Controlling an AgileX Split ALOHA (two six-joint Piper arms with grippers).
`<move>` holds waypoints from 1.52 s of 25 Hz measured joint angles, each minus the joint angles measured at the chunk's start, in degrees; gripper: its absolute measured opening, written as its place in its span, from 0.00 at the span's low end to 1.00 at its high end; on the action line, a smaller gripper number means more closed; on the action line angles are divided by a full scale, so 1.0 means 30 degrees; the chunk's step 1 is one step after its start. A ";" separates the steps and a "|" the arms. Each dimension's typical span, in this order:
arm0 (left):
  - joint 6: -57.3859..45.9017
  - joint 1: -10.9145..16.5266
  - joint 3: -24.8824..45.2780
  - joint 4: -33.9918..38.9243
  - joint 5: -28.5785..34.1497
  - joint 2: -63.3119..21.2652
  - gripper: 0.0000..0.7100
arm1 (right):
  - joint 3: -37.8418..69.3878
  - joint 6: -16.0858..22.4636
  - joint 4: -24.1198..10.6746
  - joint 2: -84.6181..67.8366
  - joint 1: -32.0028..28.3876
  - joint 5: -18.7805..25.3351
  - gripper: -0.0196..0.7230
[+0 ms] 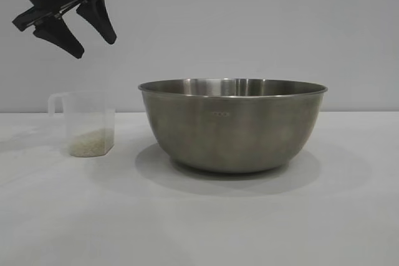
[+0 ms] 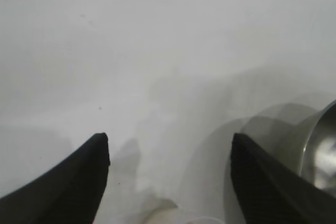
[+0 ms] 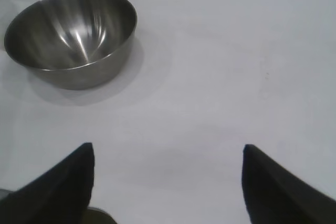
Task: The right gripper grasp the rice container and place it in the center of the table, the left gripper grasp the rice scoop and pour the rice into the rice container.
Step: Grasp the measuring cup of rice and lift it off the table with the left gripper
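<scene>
The rice container (image 1: pixel 232 126), a large steel bowl, stands on the white table (image 1: pixel 199 228) near the middle, and it is empty in the right wrist view (image 3: pixel 73 35). Left of it stands the rice scoop (image 1: pixel 87 123), a clear plastic cup with its handle pointing left and rice (image 1: pixel 91 143) in its bottom. My left gripper (image 1: pixel 95 47) hangs open in the air above the scoop, holding nothing. In its wrist view the left gripper (image 2: pixel 169 142) shows bare table between its fingers and the bowl's edge (image 2: pixel 320 150) to one side. My right gripper (image 3: pixel 168 150) is open over bare table, well away from the bowl.
A plain white wall (image 1: pixel 249 23) rises behind the table. White tabletop runs in front of the bowl and to its right.
</scene>
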 joint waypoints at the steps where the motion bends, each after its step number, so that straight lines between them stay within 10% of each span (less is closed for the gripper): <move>1: 0.0000 0.0000 0.0000 0.0000 0.0000 0.0000 0.69 | 0.0000 0.0000 0.0000 0.0000 -0.0400 0.0000 0.74; 38: 0.0000 0.0000 0.0000 0.0000 0.0000 0.0000 0.69 | 0.0000 0.0000 0.0014 0.0000 -0.0863 0.0000 0.74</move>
